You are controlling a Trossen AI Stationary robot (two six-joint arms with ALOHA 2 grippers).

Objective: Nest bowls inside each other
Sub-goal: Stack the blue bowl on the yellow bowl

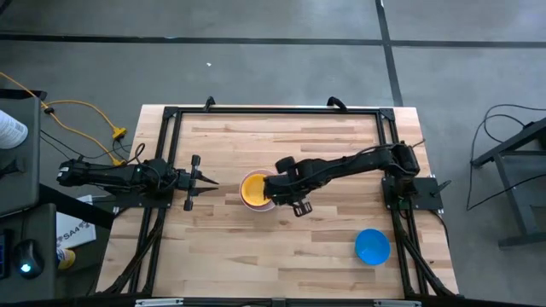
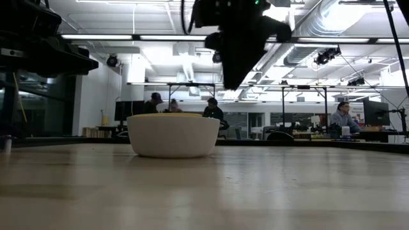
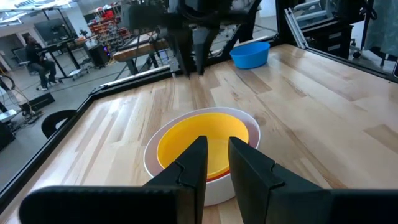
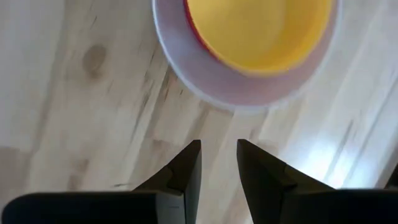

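Red-pink bowl (image 3: 214,177) mostly hidden under yellow bowl (image 3: 202,143).

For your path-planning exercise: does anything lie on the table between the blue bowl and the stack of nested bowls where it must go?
Nothing visible does. Bare wood separates the blue bowl from the stack; only the right claw hangs beside the stack.

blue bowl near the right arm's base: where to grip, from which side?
Best bet is the rim of the blue bowl: it sits upright and alone on the table, opening up, nothing touching it. Come from above with one finger inside and one outside the wall. The right gripper, open and empty beside the nested stack, is probably closer.
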